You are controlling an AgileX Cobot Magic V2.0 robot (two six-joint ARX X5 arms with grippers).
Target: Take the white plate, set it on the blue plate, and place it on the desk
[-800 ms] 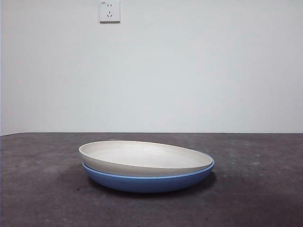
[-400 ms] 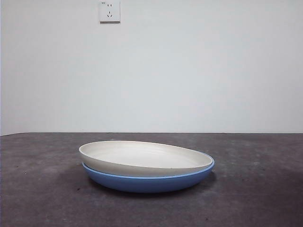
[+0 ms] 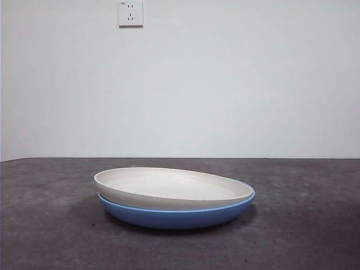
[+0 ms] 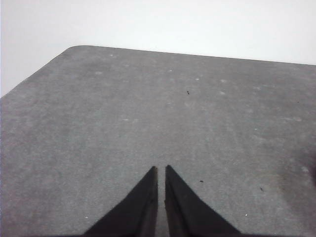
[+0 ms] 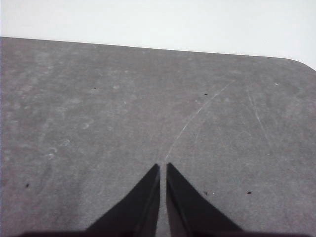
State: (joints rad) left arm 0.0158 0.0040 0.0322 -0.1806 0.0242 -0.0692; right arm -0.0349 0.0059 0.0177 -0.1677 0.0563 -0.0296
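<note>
Both claws wait off to the sides, the left gripper (image 4: 161,169) and right gripper (image 5: 163,167) pressed together over bare desk (image 3: 45,236), holding nothing. The white plate (image 3: 169,187) sits tilted in the blue plate (image 3: 174,216), its left rim raised. Being round, it has no long axis. Stacking looks done; the stack already sits on the desk.
</note>
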